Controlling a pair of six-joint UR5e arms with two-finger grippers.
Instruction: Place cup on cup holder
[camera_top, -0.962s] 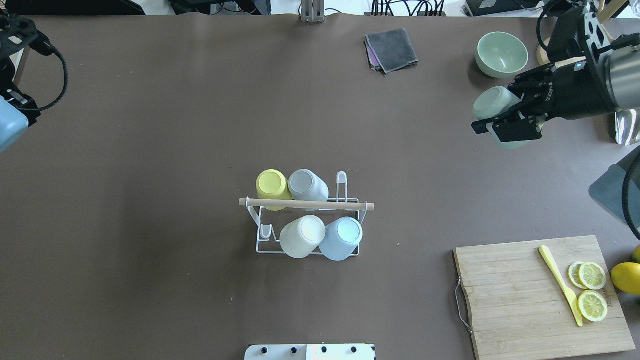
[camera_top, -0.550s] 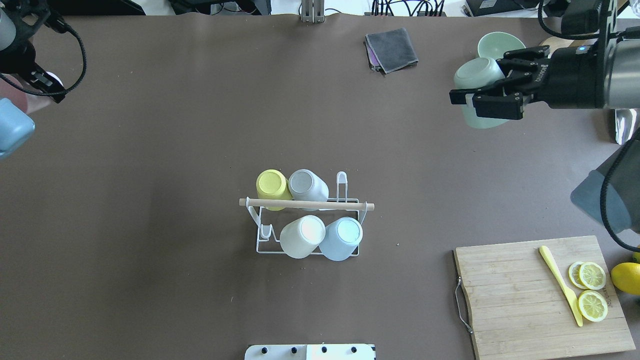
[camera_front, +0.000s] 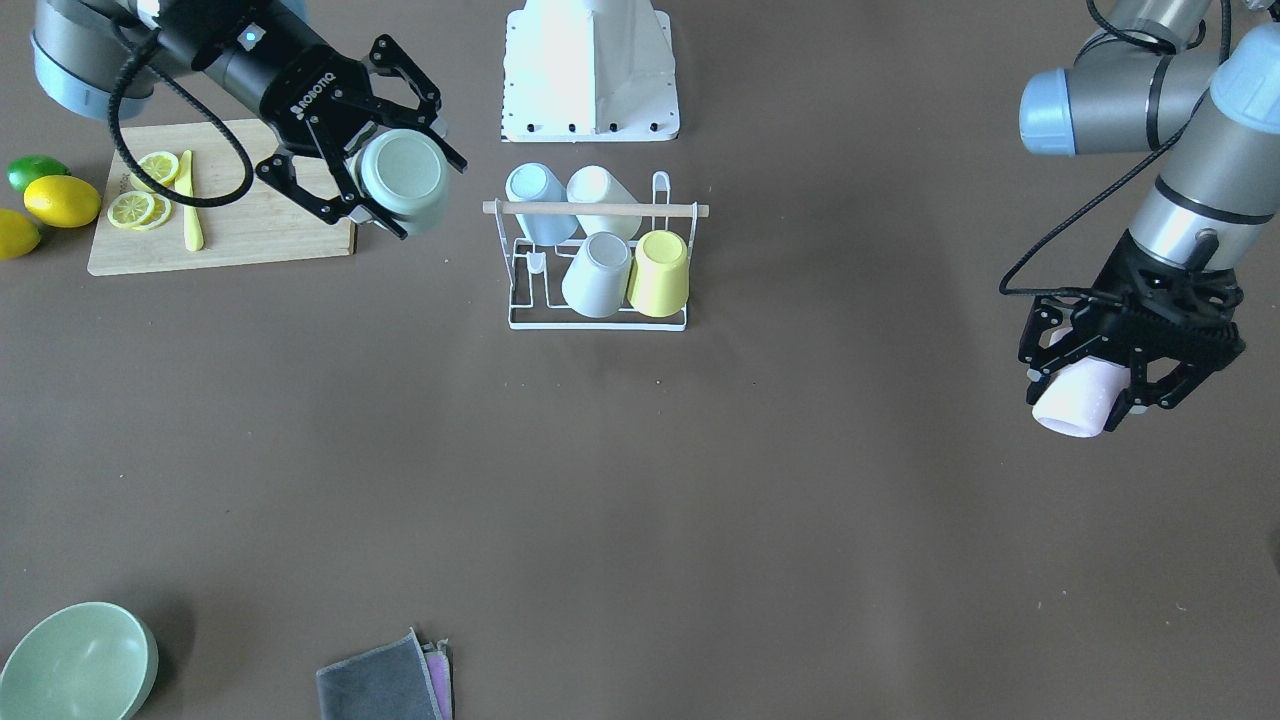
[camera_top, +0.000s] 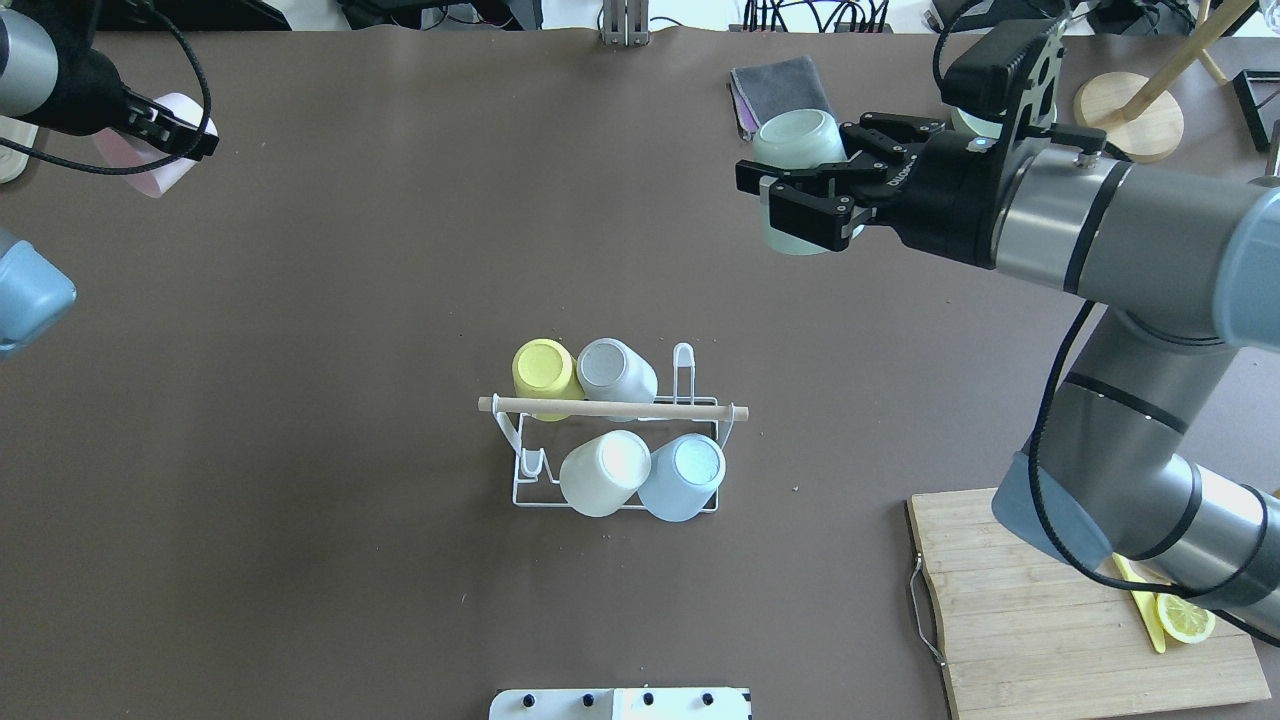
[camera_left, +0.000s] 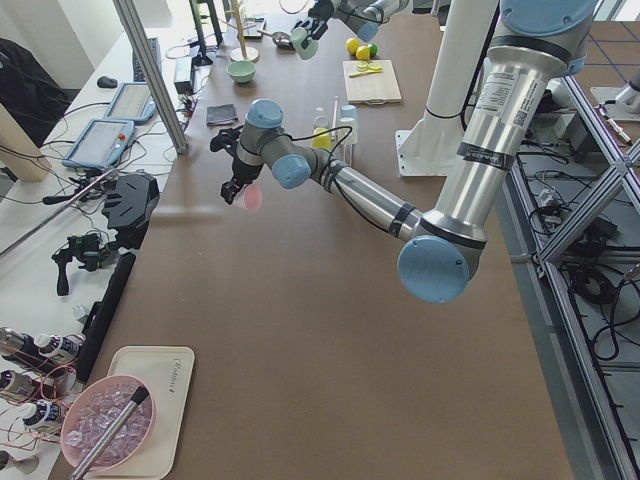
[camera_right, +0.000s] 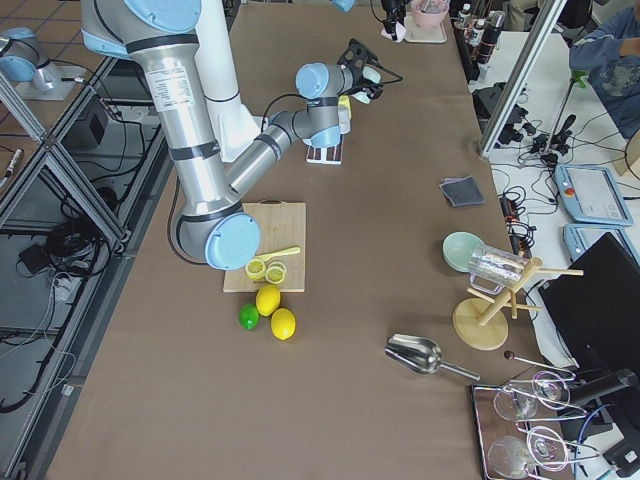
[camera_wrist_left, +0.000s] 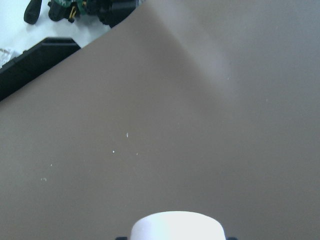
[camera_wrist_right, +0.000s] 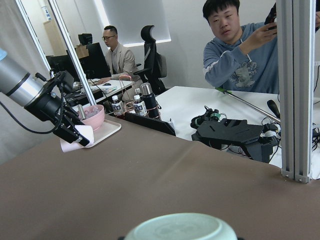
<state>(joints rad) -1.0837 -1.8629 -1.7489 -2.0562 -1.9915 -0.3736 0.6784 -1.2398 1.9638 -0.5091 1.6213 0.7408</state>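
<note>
The white wire cup holder with its wooden rod stands mid-table and carries several upturned cups; it also shows in the front view. My right gripper is shut on a pale green cup, held in the air beyond and to the right of the rack. The front view shows this gripper and cup too. My left gripper is shut on a pink cup at the far left, also in the front view. Each wrist view shows its cup's edge at the bottom.
A wooden cutting board with lemon slices and a yellow knife lies on my right. A green bowl and a grey cloth lie at the far side. Two rack prongs stand bare.
My right gripper has carried the green cup leftward, away from the bowl. My left gripper has swung in from the left edge with the pink cup.
</note>
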